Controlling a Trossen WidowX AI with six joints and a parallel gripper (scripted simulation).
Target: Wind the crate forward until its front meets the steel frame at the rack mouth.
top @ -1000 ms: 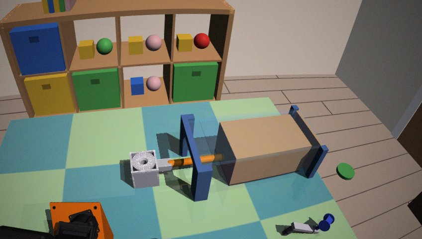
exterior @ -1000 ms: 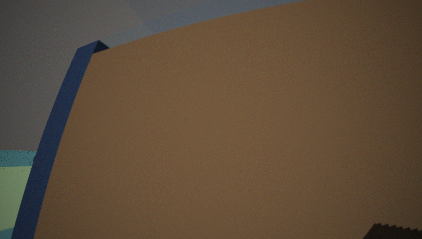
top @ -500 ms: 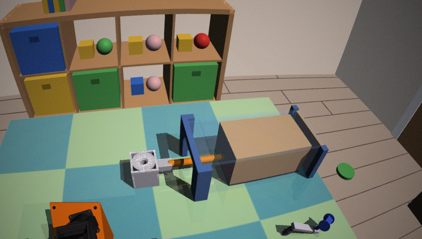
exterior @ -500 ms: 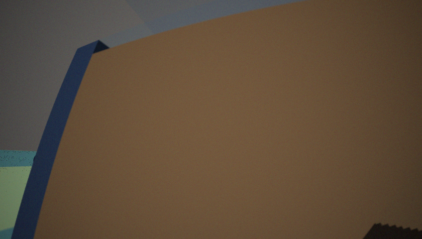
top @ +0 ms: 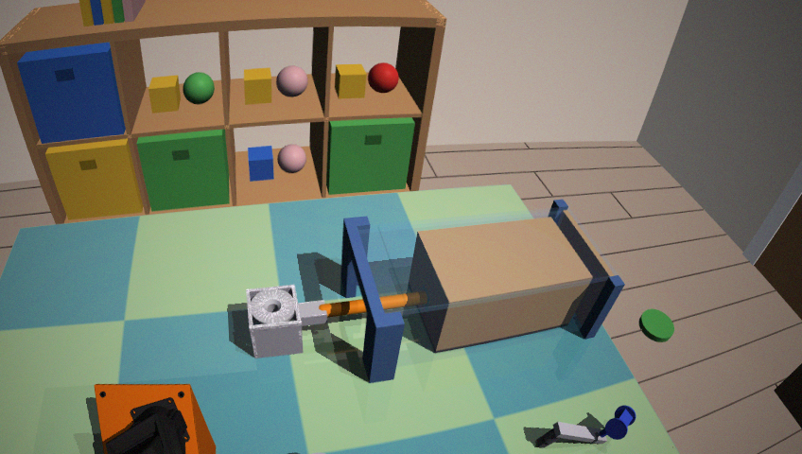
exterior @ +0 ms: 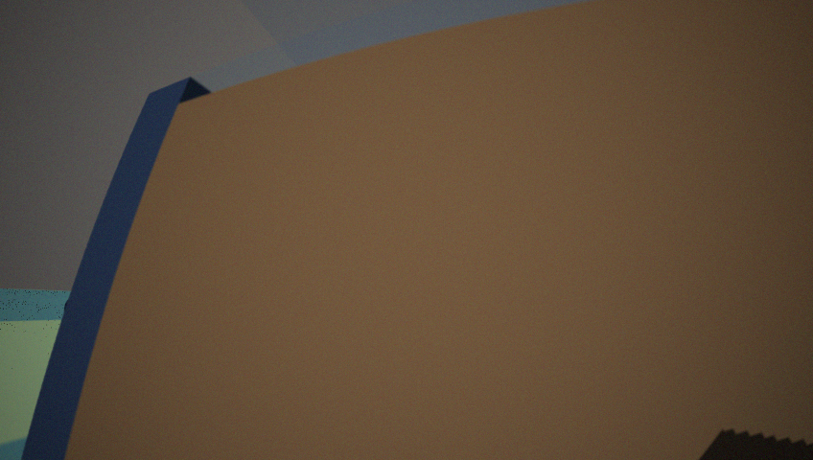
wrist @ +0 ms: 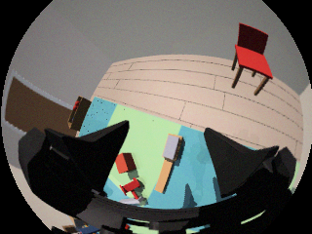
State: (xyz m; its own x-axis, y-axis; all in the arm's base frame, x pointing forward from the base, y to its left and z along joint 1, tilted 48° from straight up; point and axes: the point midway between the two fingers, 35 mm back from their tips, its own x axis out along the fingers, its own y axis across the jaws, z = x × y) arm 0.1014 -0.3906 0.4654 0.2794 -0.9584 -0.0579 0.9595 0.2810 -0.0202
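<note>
Top view, winch: left of centre, its round hole facing up; the strap runs right to the crate.
Crate: right of centre, looking flat, its front a short way from the mouth frame.
Blue-knobbed tool: lower right of the frame, grey bar lying roughly sideways; perhaps the handle.
Arm: lower left, gripper out of frame.
Exterior view, crate: fills most of the frame, a blue post at left; no handle or winch visible.
Wrist view, gripper: wide, holding nothing.
Red-knobbed tool: lower left of centre, nearer the left-hand finger in the picture, grey bar near-sideways, partly hidden.
Coming move: likely down that way, fingers across the knob, once it is told from the blue-knobbed tool.
</note>
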